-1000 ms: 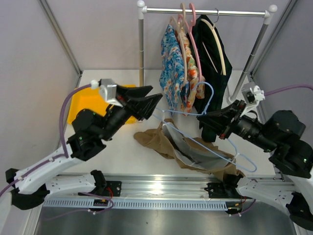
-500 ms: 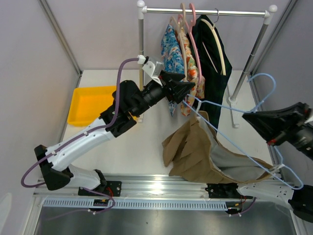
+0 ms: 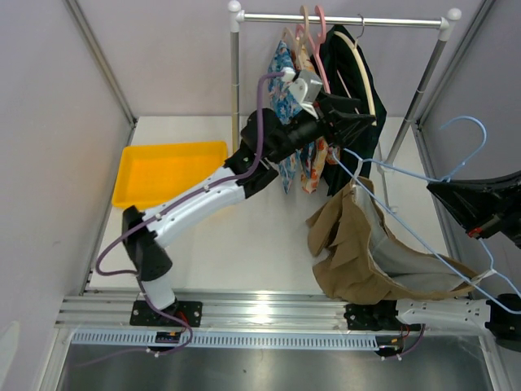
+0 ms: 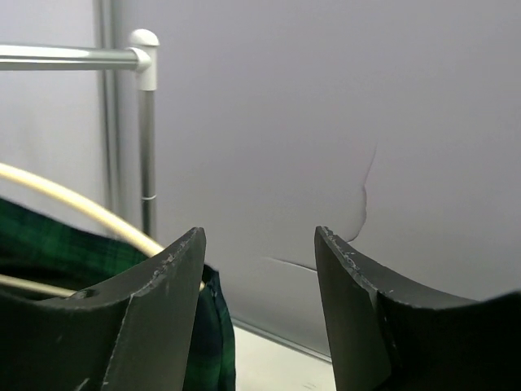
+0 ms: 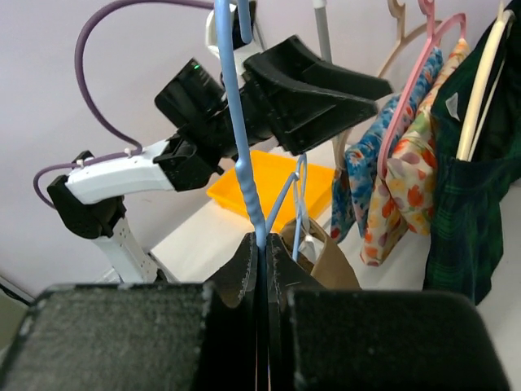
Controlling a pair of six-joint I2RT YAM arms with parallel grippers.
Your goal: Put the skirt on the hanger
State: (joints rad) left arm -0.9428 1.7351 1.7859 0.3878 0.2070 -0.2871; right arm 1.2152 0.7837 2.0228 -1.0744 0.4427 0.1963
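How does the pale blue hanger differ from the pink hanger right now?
The pale blue hanger is thin wire; the pink hanger is thicker. The blue one is off the rail, tilted, clamped in the right gripper; the pink one hangs on the rail. The blue one carries the tan skirt; the pink one a floral garment. Both have hooks.

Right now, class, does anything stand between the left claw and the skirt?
The near end of the pale blue hanger does. The open left claw hovers beside the green plaid garment, apart from the skirt, which hangs on the hanger pinched in the right claw.
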